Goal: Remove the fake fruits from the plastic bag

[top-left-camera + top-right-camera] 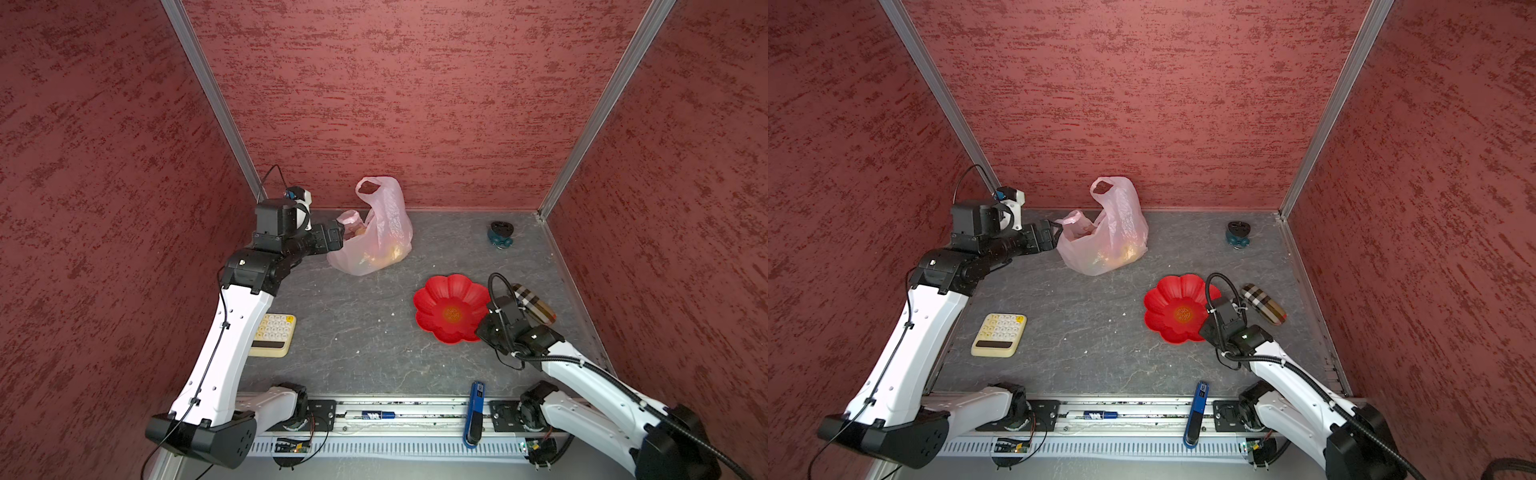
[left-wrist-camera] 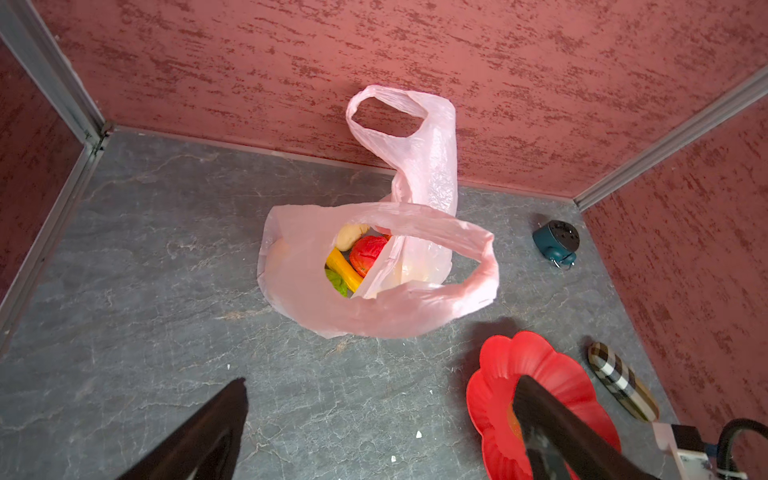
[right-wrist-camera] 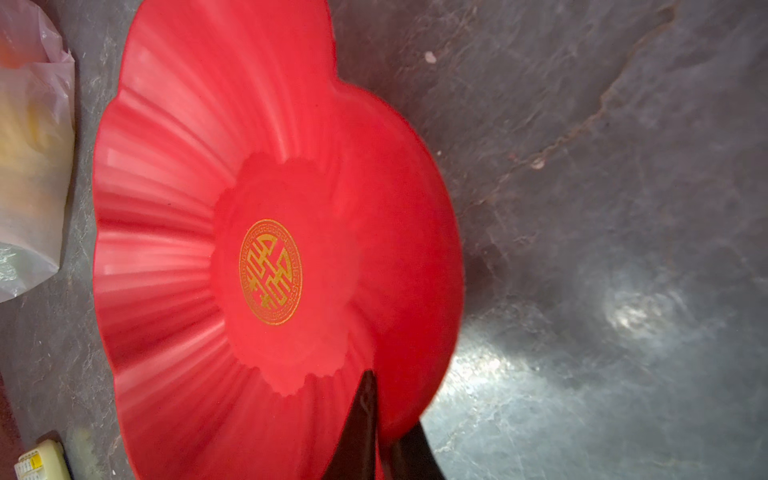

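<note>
Grey slate table (image 1: 353,324) is walled at 9, 12 and 3 o'clock, with a rail along the 6 o'clock edge. Open room is the bare centre strip running down to 6. Plastic bag (image 1: 386,232) sits at 12 o'clock, near the back wall. One loop handle (image 1: 368,187) stands up against the wall, the other droops toward 9, and the mouth gapes upward. Red dish (image 1: 432,291) is at 3 o'clock, apart from the bag with a bare lane between them. Right gripper (image 3: 388,415) is at the dish's 4 o'clock rim, jaws narrow, one finger inside the rim and one outside, pinching it. Left gripper (image 2: 382,382) is spread wide and holding nothing, hovering just beside the bag's 9 o'clock side at the drooping handle. Calculator (image 1: 998,334) is at 8 o'clock, partly under the left arm in a top view. Checked case (image 1: 536,305) lies just past the dish toward the 3 o'clock wall, boxing in the right wrist there. A blue tool (image 1: 473,411) overhangs the rail at 5 o'clock, and a marker (image 1: 376,414) lies in the rail at 6. A teal gadget (image 1: 500,236) sits at 2 o'clock, well apart from the bag. Fake fruits (image 2: 368,255) are all inside the bag: beige, bumpy red, yellow banana and green show through the mouth, the rest are only yellow blurs through the film
</note>
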`<state>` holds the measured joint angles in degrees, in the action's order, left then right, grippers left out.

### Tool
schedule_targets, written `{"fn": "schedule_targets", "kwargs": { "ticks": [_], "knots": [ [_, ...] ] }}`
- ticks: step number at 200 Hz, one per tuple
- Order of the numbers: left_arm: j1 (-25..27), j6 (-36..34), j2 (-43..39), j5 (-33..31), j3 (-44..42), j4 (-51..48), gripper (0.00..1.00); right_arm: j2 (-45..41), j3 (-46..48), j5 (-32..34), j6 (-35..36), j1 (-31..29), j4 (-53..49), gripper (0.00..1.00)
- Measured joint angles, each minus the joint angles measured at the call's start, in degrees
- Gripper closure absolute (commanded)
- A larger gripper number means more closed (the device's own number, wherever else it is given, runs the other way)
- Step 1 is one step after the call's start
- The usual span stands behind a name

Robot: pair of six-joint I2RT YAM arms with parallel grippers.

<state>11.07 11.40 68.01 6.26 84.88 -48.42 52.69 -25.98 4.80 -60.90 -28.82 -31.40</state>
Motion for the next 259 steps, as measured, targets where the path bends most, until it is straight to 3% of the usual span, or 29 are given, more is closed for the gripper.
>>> {"fn": "schedule_targets", "kwargs": {
  "ticks": [26, 82, 111, 150, 170, 214, 259],
  "knots": [
    [0.9, -2.4, 2.0, 1.0, 0.0, 1.5, 0.02, -0.8, 1.7, 0.1, -0.4, 0.0, -0.6, 0.82],
    [1.2, -4.9, 5.6, 1.3, -1.0, 5.3, 0.11, -3.4, 2.4, 1.0, -1.0, 0.0, -1.9, 0.56],
    [1.3, -4.6, 8.2, 1.4, -1.2, 7.8, 0.34, -3.0, 1.3, 1.3, -0.4, 0.0, -3.2, 0.49],
    [0.8, -2.9, 9.0, 1.6, -3.6, 12.2, 0.86, 0.3, -5.7, 3.3, 2.0, 0.0, -6.3, 0.41],
    [-0.4, -1.7, 9.0, 2.3, -5.2, 14.0, 1.00, 3.0, -10.9, 5.6, 4.0, 0.0, -8.2, 0.38],
    [-2.8, 1.6, 7.4, 2.7, -7.7, 16.4, 1.00, 8.4, -21.6, 10.8, 8.6, 0.0, -13.1, 0.33],
    [-4.0, 4.1, 0.6, 3.0, -10.6, 15.9, 1.00, 11.6, -29.6, 12.6, 13.6, 0.0, -15.6, 0.31]
  ]
}}
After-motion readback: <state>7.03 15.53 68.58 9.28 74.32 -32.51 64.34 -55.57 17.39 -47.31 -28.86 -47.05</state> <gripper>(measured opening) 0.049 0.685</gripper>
